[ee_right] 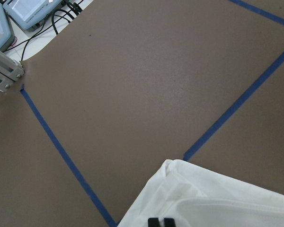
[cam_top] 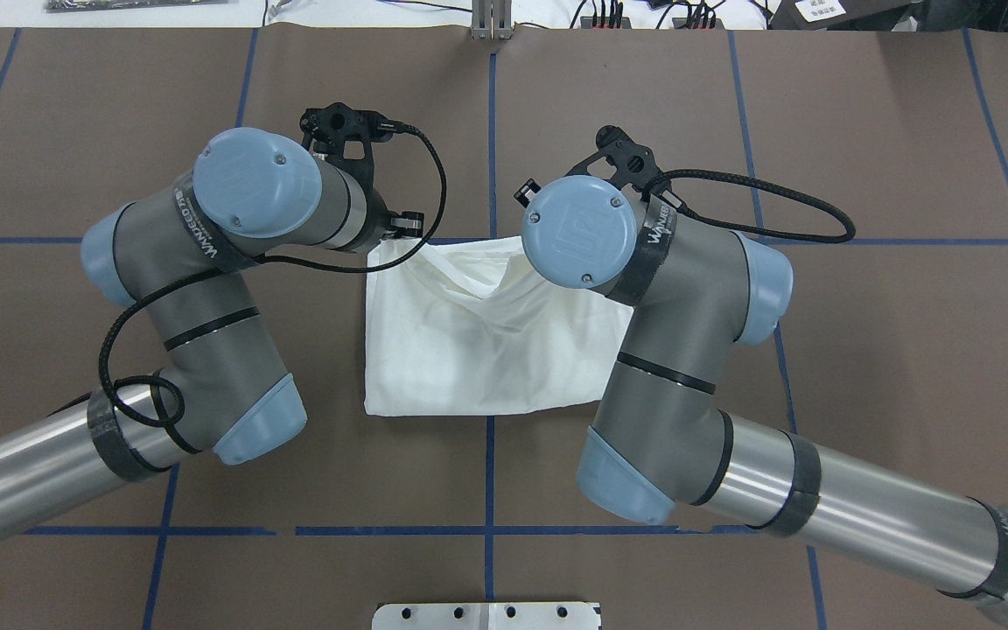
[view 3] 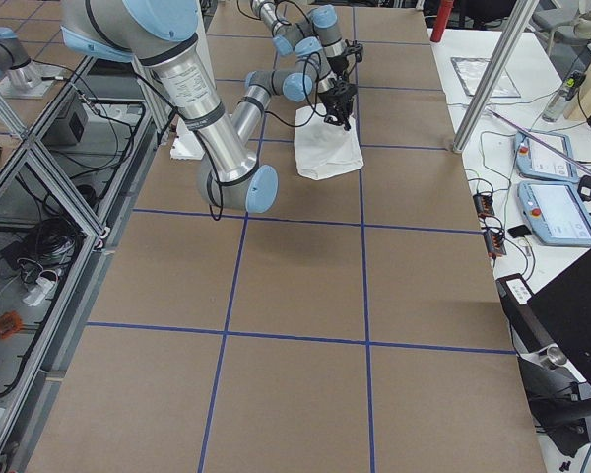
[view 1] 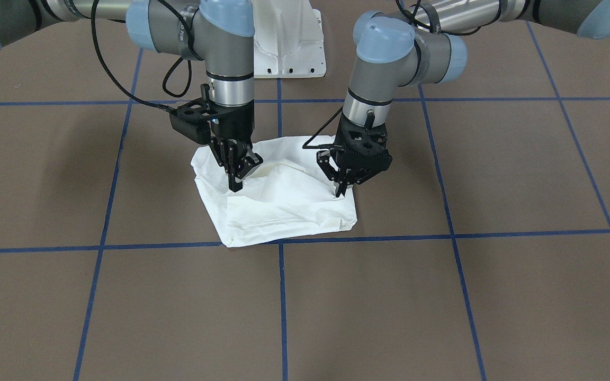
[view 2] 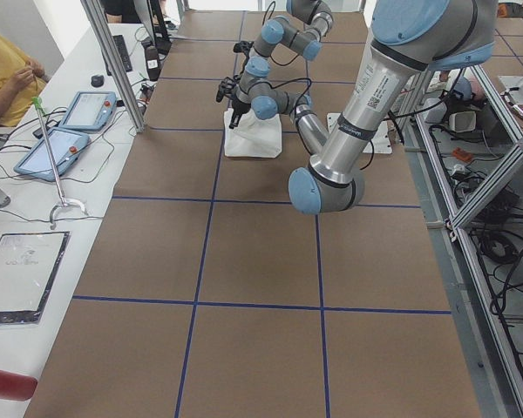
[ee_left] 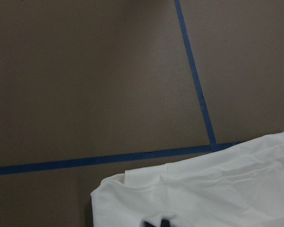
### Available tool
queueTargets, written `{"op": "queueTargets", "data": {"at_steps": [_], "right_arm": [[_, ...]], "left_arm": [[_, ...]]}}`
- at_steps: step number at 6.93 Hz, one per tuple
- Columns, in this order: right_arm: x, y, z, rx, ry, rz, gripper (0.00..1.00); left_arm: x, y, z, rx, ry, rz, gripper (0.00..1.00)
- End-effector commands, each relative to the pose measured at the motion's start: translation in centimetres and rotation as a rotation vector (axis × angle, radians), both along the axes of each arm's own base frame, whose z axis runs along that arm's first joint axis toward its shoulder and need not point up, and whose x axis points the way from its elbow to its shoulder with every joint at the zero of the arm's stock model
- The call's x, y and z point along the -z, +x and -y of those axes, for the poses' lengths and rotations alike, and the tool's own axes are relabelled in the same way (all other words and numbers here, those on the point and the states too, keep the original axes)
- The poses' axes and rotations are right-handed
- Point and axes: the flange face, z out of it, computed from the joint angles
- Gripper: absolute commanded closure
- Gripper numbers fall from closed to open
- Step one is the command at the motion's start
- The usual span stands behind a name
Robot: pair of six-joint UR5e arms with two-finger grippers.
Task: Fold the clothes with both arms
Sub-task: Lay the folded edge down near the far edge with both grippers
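Your left pincer [view 1: 341, 191], a black two-finger claw, points down with its fingertips [ee_left: 149, 221] drawn together on a pinch of the white thin-cotton shirt [view 1: 284, 209]. Your right pincer [view 1: 235, 185], the same kind of black claw, is likewise clamped on the fabric, its fingertips [ee_right: 154, 221] almost meeting with cloth around them.

The shirt lies directly under and between the two pincers, folded into a rough rectangle. The edge of its upper layer runs from one pincer to the other, and the cloth between them is rumpled. From the pincers the shirt spreads a little way toward you and a little way toward the robot.

Just past the pincers on your side, the shirt's edge touches a strip of blue tape [view 1: 125, 246] stuck to the flat brown table [view 1: 469, 307]. A crossing strip passes under the shirt, between the pincers.

Above each pincer rises its grey metal arm with light-blue joint caps, the left arm [view 1: 389, 53] and the right arm [view 1: 220, 47]. A black cable loops off each wrist.

Behind both pincers, on the robot's side and apart from the shirt, stands the white metal pedestal base [view 1: 289, 47].

Farthest from the pincers, on the white bench along your side of the table, lie two light-blue control tablets [view 2: 89, 109]. A person in a yellow top [view 2: 4, 74] sits beside them.
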Motion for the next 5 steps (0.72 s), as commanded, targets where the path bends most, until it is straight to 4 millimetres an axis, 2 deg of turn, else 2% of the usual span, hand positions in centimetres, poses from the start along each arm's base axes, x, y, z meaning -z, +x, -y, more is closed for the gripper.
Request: {"op": "queueTargets", "data": {"at_steps": [1,2,3,5], "right_arm": [[-4.1,-2.8,3.1,-0.008,0.0,-0.021,1.0],[-5.6,-3.5,3.5,-0.005,-0.014,-0.048,1.0],[-6.2,-3.8,3.7,-0.004,-0.022,-0.059,1.0],[-6.4,-3.9,3.6,-0.001,-0.023,-0.062,1.0]], "left_arm": [[-3.2,2.0,3.1,0.018,0.013,0.02,1.0],[-5.4,3.0,3.9,0.019,0.002,0.037,1.0],[-6.6,3.7,4.2,0.017,0.004,0.035,1.0],[-7.0,3.8,4.3,0.016,0.007,0.035,1.0]]}}
